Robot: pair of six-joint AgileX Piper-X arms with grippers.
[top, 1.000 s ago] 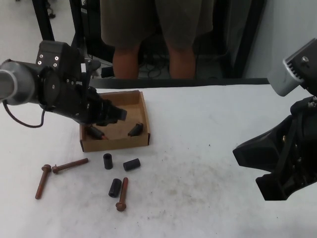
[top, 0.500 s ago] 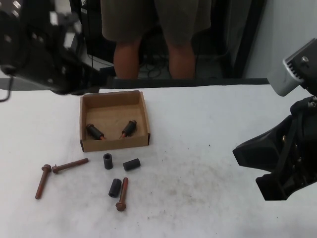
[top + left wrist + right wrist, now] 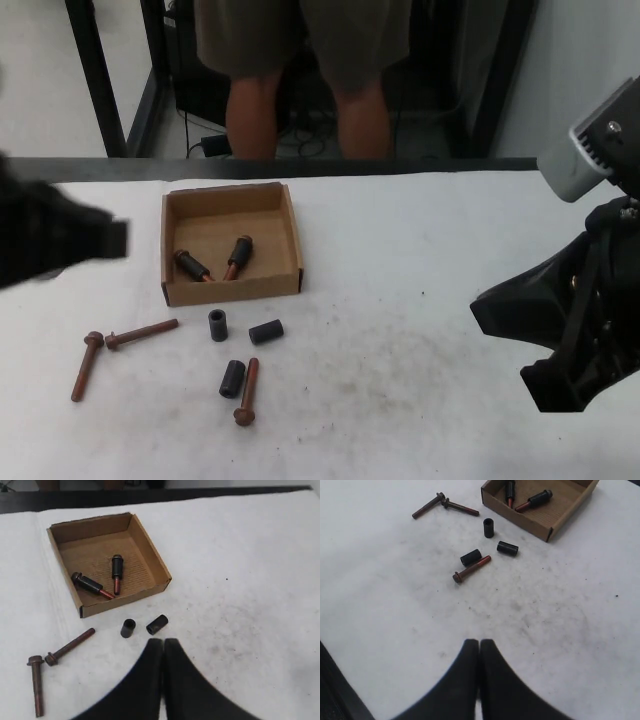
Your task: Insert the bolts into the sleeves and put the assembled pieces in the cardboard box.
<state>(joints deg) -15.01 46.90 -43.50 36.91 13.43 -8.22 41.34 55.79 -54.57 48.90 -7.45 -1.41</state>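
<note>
1. The left claw [image 3: 163, 642] has its two black fingers pressed together and holds nothing. It hangs above the white bench [image 3: 260, 580].
2. The right claw [image 3: 479, 642] is the same: its fingers are together and empty, and it is well apart from every piece.
3. The brown open cardboard box [image 3: 127, 596] lies ahead of the left claw, beyond the loose parts. Inside it lie two assembled pieces [image 3: 90, 585] [image 3: 117, 570], each a black sleeve with a coppery bolt end coming out.
4. Nearest ahead of the left claw are a short black standing sleeve [image 3: 128, 628] and a black lying sleeve [image 3: 157, 624], near each other but not touching.
5. A third sleeve [image 3: 471, 557] lies just beside a rust-coloured hex-head bolt [image 3: 471, 568], far ahead of the right claw. Two more rusty bolts [image 3: 70, 646] [image 3: 36, 682] lie off to one side of the left claw, their heads very close together.
6. I judge that three pairs are not yet assembled.
7. What could go wrong:
   - If a claw comes down without opening first, it will push a piece instead of taking it.
   - The lying sleeve can roll away under a finger, and the standing sleeve can tip.
   - Taking one of the two more rusty bolts may drag the other.
   - The third sleeve may be knocked when the hex-head bolt is lifted.
</note>
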